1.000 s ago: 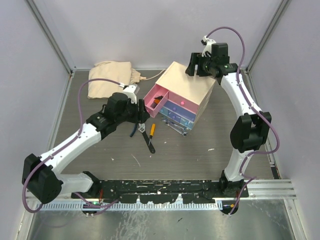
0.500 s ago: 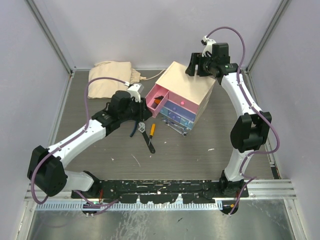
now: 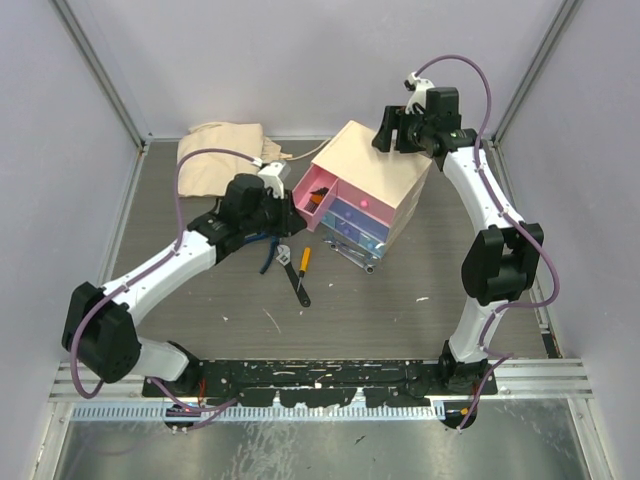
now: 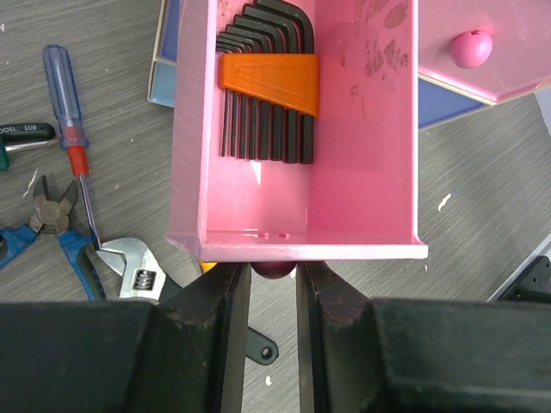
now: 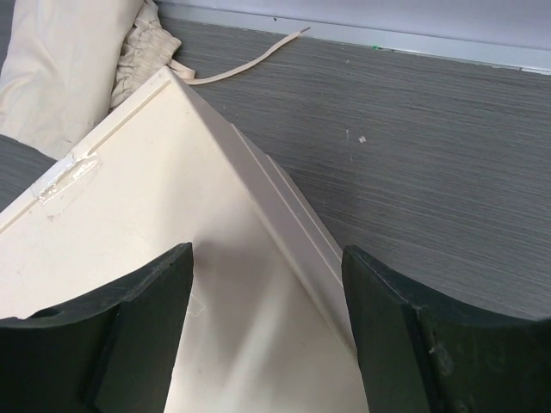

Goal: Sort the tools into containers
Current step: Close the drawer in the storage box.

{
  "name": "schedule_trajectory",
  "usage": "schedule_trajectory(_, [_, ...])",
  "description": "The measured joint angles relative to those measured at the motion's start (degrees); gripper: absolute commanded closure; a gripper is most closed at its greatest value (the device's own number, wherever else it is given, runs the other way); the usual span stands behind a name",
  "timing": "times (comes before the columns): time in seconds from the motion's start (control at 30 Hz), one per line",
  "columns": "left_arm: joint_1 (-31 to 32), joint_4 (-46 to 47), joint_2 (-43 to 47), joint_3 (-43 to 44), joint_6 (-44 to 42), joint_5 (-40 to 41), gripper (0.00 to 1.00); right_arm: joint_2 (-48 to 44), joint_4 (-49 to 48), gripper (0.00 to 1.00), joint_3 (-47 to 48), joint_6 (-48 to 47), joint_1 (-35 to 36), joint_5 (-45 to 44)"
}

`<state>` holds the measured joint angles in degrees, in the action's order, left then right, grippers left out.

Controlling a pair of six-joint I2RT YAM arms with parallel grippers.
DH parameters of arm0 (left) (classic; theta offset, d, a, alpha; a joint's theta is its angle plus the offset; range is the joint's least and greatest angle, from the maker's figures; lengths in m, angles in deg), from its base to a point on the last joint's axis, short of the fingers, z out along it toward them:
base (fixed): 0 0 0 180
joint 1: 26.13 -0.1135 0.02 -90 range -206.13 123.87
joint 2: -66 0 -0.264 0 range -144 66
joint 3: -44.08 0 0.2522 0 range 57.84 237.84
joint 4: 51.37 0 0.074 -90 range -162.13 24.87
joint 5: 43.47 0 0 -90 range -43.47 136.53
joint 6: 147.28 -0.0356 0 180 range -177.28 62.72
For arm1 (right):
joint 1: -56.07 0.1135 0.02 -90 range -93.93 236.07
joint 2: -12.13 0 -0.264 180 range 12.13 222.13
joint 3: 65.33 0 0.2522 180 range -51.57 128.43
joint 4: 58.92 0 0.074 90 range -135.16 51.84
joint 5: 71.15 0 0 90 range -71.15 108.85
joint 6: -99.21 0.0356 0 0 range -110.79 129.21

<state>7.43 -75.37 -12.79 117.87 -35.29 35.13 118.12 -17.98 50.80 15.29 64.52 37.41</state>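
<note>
The cream chest stands at the back middle. Its upper-left pink drawer is pulled out and holds a set of black hex keys in an orange clip. My left gripper is shut on that drawer's knob. On the table in front lie blue-handled pliers, an adjustable wrench, a blue-and-red screwdriver, a green-handled screwdriver, an orange-handled screwdriver and silver spanners. My right gripper is open, over the chest's top near its back corner.
A second pink drawer with a round knob is shut beside the open one, with blue drawers below. A cream cloth bag with a loose drawstring lies at the back left. Enclosure walls stand on three sides.
My left gripper has moved right toward the chest and closed on the pink drawer's knob. The right arm has hardly moved.
</note>
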Motion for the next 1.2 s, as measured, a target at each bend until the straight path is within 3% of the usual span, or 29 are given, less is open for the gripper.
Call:
schedule_trajectory(0.83, [-1.11, -4.07, -8.72, 10.14, -0.85, 0.79, 0.79, -2.49, -8.37, 0.28, -6.21, 0.92, -1.86, -1.16])
schedule_trajectory(1.2, [-1.18, -7.89, -9.64, 17.11, -9.16, 2.05, 0.77, -2.51, -7.78, 0.28, -6.12, -0.61, -1.86, -0.37])
